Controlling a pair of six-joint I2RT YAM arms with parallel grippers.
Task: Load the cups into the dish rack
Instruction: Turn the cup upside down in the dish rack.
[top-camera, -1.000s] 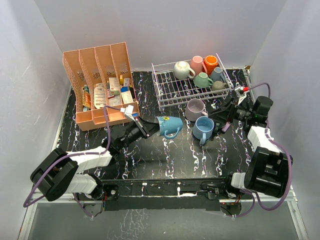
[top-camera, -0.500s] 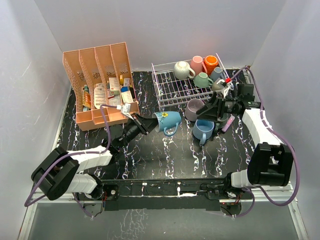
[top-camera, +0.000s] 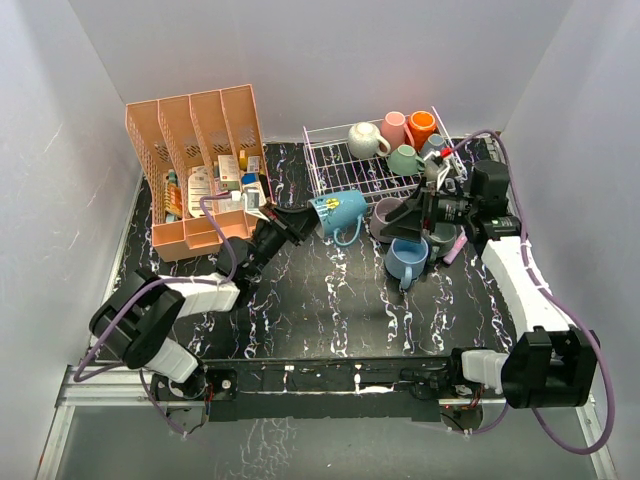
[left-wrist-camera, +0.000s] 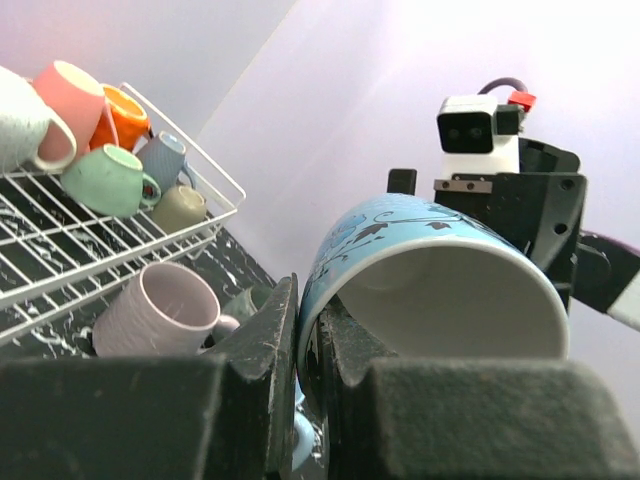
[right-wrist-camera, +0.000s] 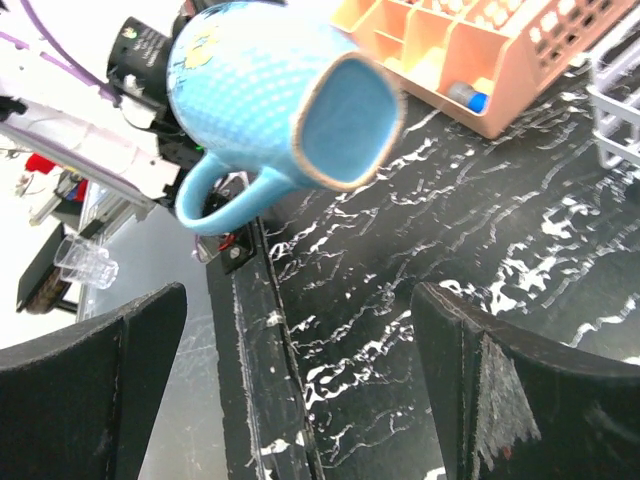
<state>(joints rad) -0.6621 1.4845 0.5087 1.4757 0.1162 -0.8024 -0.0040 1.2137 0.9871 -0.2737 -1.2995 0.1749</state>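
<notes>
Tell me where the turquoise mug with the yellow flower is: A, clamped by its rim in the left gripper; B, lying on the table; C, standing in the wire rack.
A: the left gripper is shut on the rim of the turquoise mug, outside the dish rack.

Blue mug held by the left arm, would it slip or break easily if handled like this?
The blue mug looks glazed ceramic, so probably rigid but chippable if knocked against the wire rack. The left end effector pinches only its rim wall, so it may pivot or slip.
</notes>
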